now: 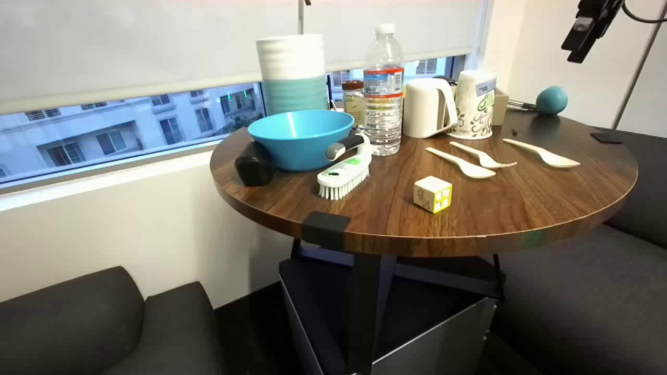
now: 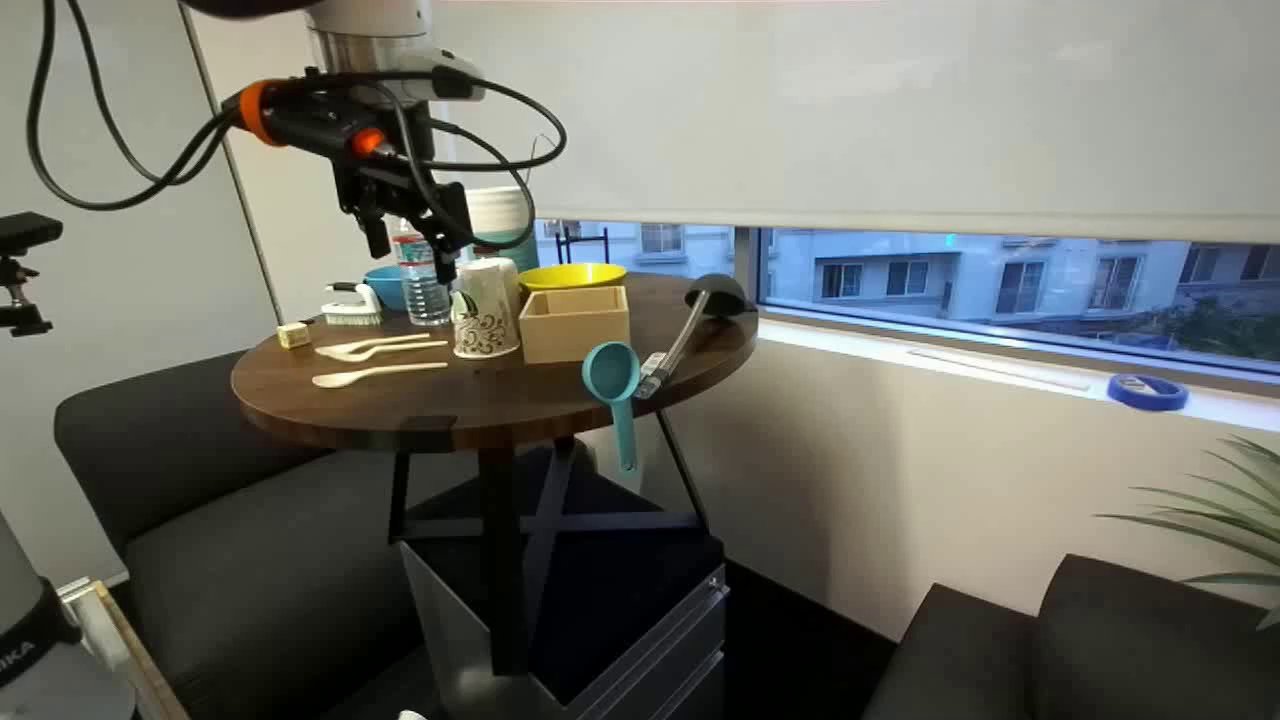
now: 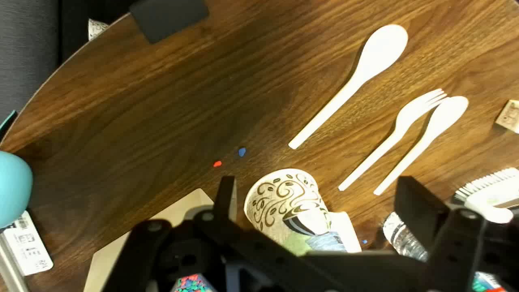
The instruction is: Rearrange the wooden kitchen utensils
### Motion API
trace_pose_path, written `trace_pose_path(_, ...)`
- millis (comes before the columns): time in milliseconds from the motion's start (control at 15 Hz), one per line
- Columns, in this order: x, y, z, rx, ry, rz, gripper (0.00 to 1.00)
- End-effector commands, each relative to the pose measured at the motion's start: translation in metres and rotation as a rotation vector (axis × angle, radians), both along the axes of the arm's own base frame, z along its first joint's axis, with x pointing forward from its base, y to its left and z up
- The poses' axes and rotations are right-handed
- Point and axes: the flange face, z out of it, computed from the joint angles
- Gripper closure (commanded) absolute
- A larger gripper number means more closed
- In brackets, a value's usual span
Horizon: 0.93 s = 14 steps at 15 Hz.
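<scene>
Hovering gripper [image 3: 318,188], fingers [image 3: 419,215] spread; patterned cup [image 1: 473,109], bottle [image 1: 384,104], block [image 1: 431,194], brush [image 1: 345,172] near wooden utensils [image 3: 371,63]

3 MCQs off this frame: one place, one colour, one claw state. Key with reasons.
1. Wooden fork lies: A) in a box B) between the spoons C) in a cup
2. Bowl beside the brush: A) red B) white C) blue
3. Claw: A) open, gripping nothing B) shut on the fork C) shut on a spoon

1 B: the wrist view shows a spoon on each side of it.
2 C: both exterior views show it blue.
3 A: jaws stand apart in the wrist view, nothing held.
</scene>
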Motion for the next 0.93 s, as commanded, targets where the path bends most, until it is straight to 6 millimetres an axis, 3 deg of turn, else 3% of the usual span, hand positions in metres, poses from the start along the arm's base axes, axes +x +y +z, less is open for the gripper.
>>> trace_pose_path(0, 0.0, 0.0, 0.001, 0.0, 0.001, 0.0, 0.0)
trace_pose_path(267, 0.0, 0.0, 0.001, 0.0, 0.001, 0.0, 0.0)
trace_pose_path(867, 0.01, 0.072, -0.036, -0.093, 0.111, -0.207, 0.0)
